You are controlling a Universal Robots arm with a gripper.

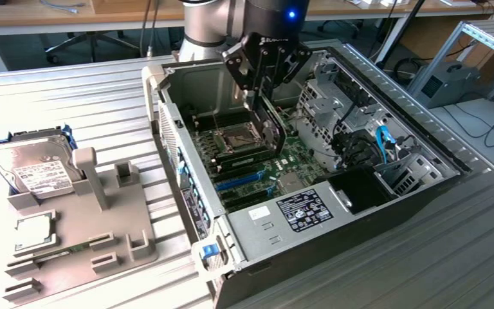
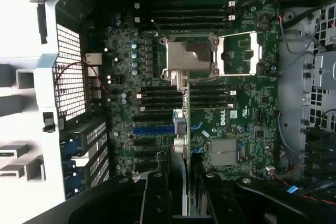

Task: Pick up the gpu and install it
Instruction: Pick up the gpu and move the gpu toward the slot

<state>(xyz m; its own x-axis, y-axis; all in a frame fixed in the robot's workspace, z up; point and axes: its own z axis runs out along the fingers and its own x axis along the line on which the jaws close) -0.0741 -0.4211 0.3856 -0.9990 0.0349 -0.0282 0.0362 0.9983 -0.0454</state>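
At the exterior view's left, a silver hard drive (image 1: 31, 166) stood tilted at the far end of a grey fixture tray (image 1: 71, 215). Its white label carried print too fine for me to read. Further right lay the open computer case (image 1: 172, 138), on its side on the ribbed metal table (image 1: 67, 103), its green motherboard (image 1: 303, 161) facing up.

I hung over the middle of that case with my claw (image 1: 262, 87) closed partway onto the gpu (image 1: 270, 125) (a thin dark card, pinched by its upper edge). The card hung on edge over the board, just beside the CPU socket (image 1: 232, 138); I could not tell whether its lower edge touched anything. White lettering on my claw's housing was too small to make out.

In the wrist view my two black fingers (image 2: 156, 195) flanked the card's thin edge, which lay in line with the end of the blue expansion slot (image 2: 152, 129). Near the card, the board bore "DELL" (image 2: 227, 117) in white.

Toward the exterior view's right, the silvery power supply (image 1: 273, 225) showed a black label (image 1: 303, 209) with white print I could not read. Beyond it a light blue cable (image 1: 384, 145) curved beside the drive bays
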